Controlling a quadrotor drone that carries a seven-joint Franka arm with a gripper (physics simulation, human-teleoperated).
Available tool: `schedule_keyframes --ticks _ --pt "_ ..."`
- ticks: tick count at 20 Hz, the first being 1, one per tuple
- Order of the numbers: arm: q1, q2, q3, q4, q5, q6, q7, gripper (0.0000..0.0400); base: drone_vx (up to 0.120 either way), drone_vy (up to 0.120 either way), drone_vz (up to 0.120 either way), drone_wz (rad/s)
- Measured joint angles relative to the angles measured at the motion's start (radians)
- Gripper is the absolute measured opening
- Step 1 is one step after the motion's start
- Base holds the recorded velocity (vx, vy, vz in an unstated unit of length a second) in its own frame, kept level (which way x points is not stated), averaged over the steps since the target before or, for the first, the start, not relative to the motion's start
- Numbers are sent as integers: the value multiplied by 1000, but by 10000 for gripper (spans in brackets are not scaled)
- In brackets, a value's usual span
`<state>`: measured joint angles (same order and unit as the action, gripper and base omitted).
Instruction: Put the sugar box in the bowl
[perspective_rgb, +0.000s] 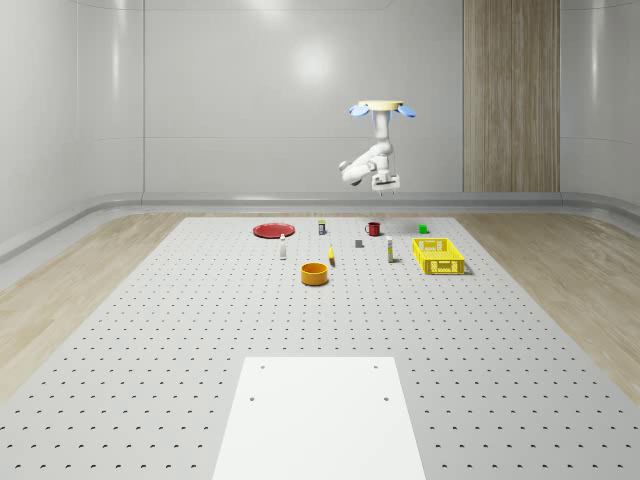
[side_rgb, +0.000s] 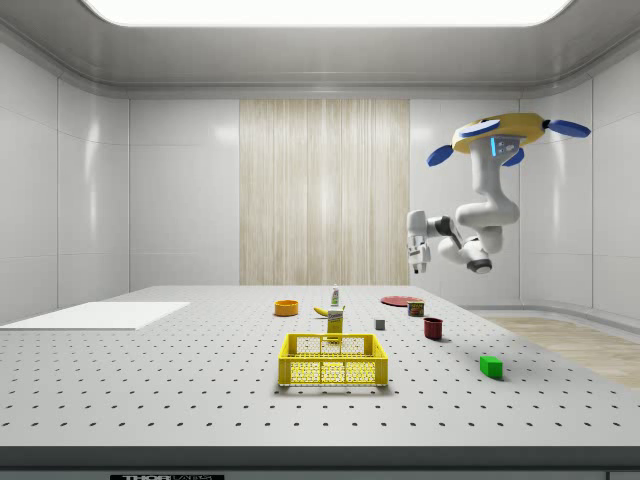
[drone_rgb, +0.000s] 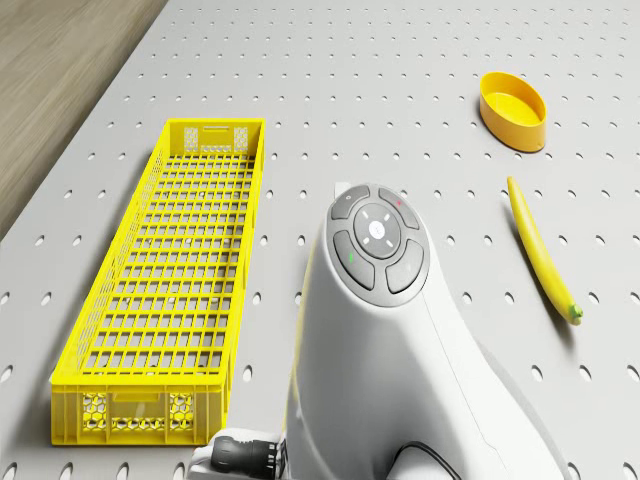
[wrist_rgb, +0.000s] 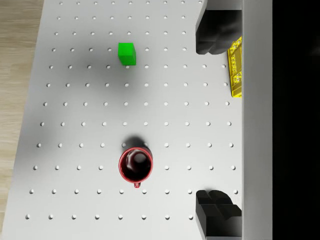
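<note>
The drone (perspective_rgb: 382, 108) is seen hovering high above the far end of the perforated table (perspective_rgb: 180, 330), its arm (perspective_rgb: 362, 165) folded beneath it; the gripper (perspective_rgb: 386, 185) is hung well above the table top, pointed downward, over the area of the red mug (perspective_rgb: 373, 229) and the green cube (perspective_rgb: 423, 229).

The sugar box (perspective_rgb: 391, 250) is stood upright on the table, its long axis vertical; it is placed just beside the yellow crate (perspective_rgb: 438, 256), on the whole-scene view's left of it, and well apart from the orange bowl (perspective_rgb: 315, 273), which sits nearer the camera with the banana (perspective_rgb: 331, 256) between them. Which way its printed face is turned cannot be told.

From the side, the box is shown as a narrow yellow upright just behind the crate, and the height of the drone over the table is made plain.

The wrist view supplies what the wider views leave unclear: the two dark fingers (wrist_rgb: 215, 42) are spread wide apart with nothing between them; the mug and the cube are seen from straight above, with a corner of the crate at the edge.

In the drone view, the crate is laid out lengthwise beside the white arm; the banana and the bowl are set on the arm's other side.
</note>
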<state>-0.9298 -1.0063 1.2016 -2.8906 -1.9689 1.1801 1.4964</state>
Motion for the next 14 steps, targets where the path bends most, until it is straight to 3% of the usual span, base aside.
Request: schedule_keyframes --ticks 6,14 --pt "-73 -44 37 -6 -18 -12 50 400 120 0 -120 0" --pt "-113 -91 62 -5 -6 10 81 400 120 0 -120 0"
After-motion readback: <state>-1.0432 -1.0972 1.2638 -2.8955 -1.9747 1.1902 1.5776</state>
